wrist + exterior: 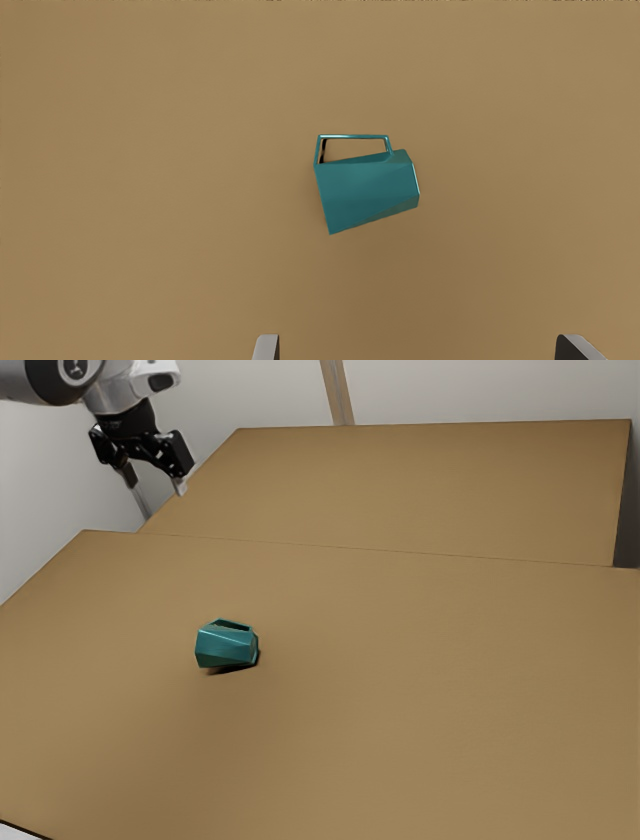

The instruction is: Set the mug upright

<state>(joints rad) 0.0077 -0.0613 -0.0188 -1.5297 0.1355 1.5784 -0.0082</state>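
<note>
Glossy teal mug, faceted, hard-surfaced (material can't be told) (367, 190), lies on its side on the plain tan-brown table (400, 710). Goal state not met: it isn't upright.

Black two-finger gripper (156, 483) is wide open, nothing between the jaws, no contact with anything. It hangs above the tabletop, well apart from the mug. Mug sits below the jaws and out in front of the gap, nearer one finger's side of it than the other's. Its long axis runs roughly along the line from finger to finger, a bit skewed. Angular teal loop handle (353, 136) is on the mug's far side from the jaws; wider end, probably the mouth, faces out to one side of the gap, narrower end, probably the base, to the other. Can't see inside the mug.

Done, going by the pose: no part of the upright result shows. Left, as judged: jaws down to the mug, a secure hold on body or handle, a tip of about a quarter turn so the narrow end is under, then set down and let go. Jaws would likely need turning to suit that axis. Faceted sides could slip or roll under a poor pinch.
</note>
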